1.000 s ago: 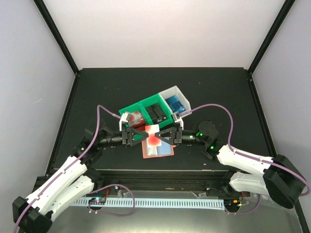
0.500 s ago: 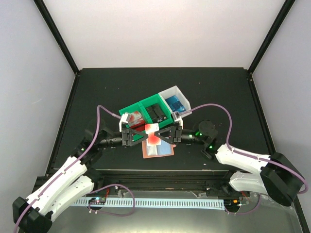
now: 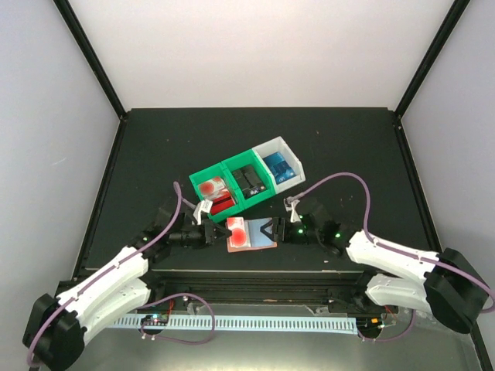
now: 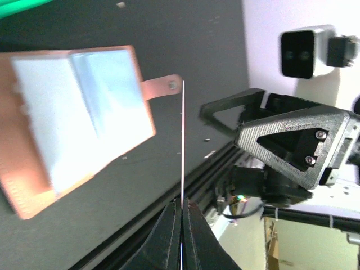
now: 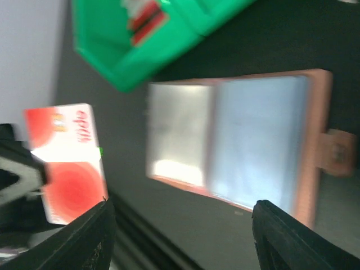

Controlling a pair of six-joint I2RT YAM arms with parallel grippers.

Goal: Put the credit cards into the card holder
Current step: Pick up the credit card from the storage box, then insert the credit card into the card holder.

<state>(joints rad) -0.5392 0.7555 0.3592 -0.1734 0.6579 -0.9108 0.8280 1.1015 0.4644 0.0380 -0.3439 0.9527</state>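
Observation:
A red and white credit card [image 3: 238,229] is held tilted, face up, just above the table, with my left gripper [image 3: 225,231] shut on its left end. The left wrist view catches that card [image 4: 183,140] edge-on as a thin line rising from the closed jaws. The card holder [image 3: 254,241] lies open and flat under and to the right of it, pale slots up, with its snap tab [image 4: 163,87] sticking out. My right gripper [image 3: 267,230] hangs open over the holder's right part, apart from the card [image 5: 70,160]. More red and white cards [image 3: 210,188] sit in the green bin.
A green two-compartment bin [image 3: 199,174] and a white bin [image 3: 267,147] with a blue item stand just behind the card holder. The table's front rail [image 3: 255,272] runs close below the grippers. My right gripper body [image 4: 287,140] is close beside the held card.
My right gripper has let go of the card, opened wide and drawn back to the right. My left gripper has closed on the card and carried it down toward the front edge.

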